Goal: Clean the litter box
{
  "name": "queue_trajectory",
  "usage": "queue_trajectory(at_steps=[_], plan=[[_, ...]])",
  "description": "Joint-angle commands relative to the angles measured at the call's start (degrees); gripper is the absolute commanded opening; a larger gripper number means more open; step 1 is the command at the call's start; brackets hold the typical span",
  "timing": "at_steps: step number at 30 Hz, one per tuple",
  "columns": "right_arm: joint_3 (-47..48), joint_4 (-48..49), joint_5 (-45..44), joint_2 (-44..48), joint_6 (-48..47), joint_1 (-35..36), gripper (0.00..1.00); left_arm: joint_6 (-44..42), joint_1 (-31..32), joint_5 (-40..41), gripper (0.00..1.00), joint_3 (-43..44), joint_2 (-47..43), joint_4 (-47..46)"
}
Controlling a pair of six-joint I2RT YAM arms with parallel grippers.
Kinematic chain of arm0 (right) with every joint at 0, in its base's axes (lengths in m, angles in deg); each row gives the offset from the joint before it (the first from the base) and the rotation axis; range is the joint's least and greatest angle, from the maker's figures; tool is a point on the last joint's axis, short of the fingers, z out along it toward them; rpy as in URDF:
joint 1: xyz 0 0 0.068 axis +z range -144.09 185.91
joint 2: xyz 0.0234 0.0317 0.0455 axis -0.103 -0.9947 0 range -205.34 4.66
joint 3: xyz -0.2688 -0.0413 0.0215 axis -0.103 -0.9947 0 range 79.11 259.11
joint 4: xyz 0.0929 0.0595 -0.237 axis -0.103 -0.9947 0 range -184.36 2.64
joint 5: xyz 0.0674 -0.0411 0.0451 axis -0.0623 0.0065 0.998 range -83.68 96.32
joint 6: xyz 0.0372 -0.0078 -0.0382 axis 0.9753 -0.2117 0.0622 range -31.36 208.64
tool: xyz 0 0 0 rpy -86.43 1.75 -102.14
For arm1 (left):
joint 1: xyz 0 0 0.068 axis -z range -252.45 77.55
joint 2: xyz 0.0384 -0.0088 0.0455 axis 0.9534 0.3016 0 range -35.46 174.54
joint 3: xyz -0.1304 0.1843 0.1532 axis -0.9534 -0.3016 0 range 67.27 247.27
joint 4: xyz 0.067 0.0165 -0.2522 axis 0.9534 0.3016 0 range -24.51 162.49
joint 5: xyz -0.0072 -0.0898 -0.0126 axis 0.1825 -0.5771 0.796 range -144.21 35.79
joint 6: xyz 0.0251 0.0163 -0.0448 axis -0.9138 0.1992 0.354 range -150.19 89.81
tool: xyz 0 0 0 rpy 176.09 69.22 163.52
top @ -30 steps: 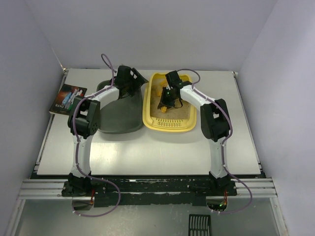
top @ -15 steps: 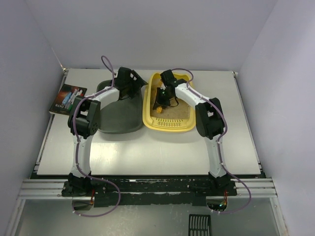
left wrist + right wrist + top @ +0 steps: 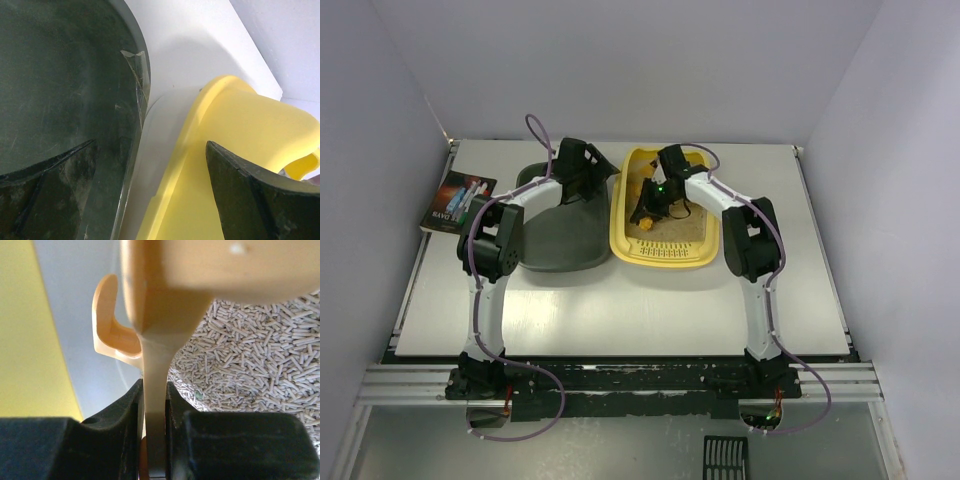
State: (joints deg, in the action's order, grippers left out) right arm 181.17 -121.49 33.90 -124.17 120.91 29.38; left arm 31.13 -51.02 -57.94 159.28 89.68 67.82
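The yellow litter box [image 3: 620,238] lies at the back middle of the table, with beige pellet litter [image 3: 260,355] inside. My right gripper [image 3: 652,207] hangs over the box and is shut on the thin handle of the orange-yellow scoop [image 3: 165,295], whose head is blurred and close above the litter; the scoop [image 3: 645,228] shows as a small orange bit. My left gripper [image 3: 596,170] is open. It straddles the gap between the dark tray's rim [image 3: 135,100] and the litter box's [image 3: 235,130] left rim, one finger [image 3: 260,200] over the yellow side. It holds nothing.
A dark grey-green tray [image 3: 560,225] lies right beside the litter box on its left. A book [image 3: 458,200] lies at the table's left edge. White walls close in the table on three sides. A black slotted piece [image 3: 725,458] lies below the table's front rail.
My right gripper with the scoop swung a little to the left over the litter, then back slightly to the right. The left arm has not moved.
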Motion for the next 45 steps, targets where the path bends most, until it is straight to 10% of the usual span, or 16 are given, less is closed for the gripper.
queue_trajectory(at_steps=[1, 12, 23, 45], plan=[[-5.23, 5.95, 9.08, 0.87, -0.44, -1.31, 0.00, -0.75, 0.98, -2.18, 0.99, -0.90, -2.70, -2.00], [-11.34, 13.86, 17.83, 2.92, 2.93, -5.84, 0.00, -1.04, 0.98, -4.10, 0.99, -0.84, -2.84, -3.22], [5.60, -7.23, -5.66, 1.33, -4.34, -1.12, 0.00, -0.26, 1.23, -4.47, 0.99, -2.38, -3.29, -3.39], [15.04, -21.41, -21.17, 0.50, -11.44, 2.06, 0.00, -0.90, 1.33, -0.06, 0.99, -4.82, -7.19, -1.58]])
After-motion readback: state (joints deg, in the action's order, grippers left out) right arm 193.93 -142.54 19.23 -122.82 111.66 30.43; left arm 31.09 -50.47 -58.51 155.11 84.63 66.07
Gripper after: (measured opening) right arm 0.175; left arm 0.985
